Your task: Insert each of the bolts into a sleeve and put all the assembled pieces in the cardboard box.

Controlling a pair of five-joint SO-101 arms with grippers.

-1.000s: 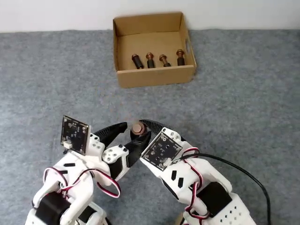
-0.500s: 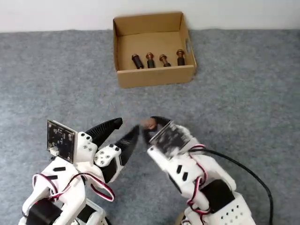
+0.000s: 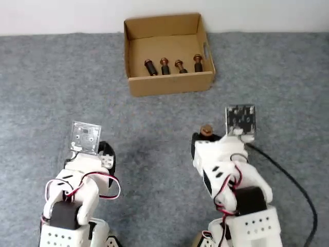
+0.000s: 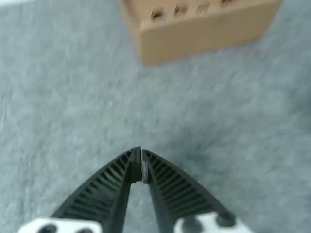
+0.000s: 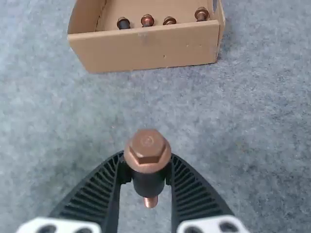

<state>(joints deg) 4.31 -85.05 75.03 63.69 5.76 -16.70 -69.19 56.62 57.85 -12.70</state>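
- The right gripper (image 5: 146,169) is clamped on an assembled piece: a copper-coloured bolt (image 5: 147,148) with a hexagonal head, seated in a dark cylindrical sleeve (image 5: 146,182). The bolt's thin shank tip pokes out of the sleeve's far end.
- Its black fingers (image 5: 109,187) are ribbed plastic with a slatted, wedge-shaped form, and they press on the sleeve from both sides.
- From the high view, the held piece stands roughly upright, head up, above the carpet (image 3: 267,92) and well apart from the cardboard box (image 3: 169,85).
- The left gripper (image 4: 137,158) has its tips pressed together with nothing between them, over bare carpet, with the same ribbed black fingers narrowing to a point.
- The box is plain brown corrugated card, open-topped, with low walls and a raised back flap. It sits at the far edge of the carpet, by the white wall.
- Four assembled pieces (image 3: 174,65) lie in a row inside the box, near its front wall, each with a coppery head on a dark sleeve.
- The carpet is grey and short-piled, with a felt-like mottled texture.
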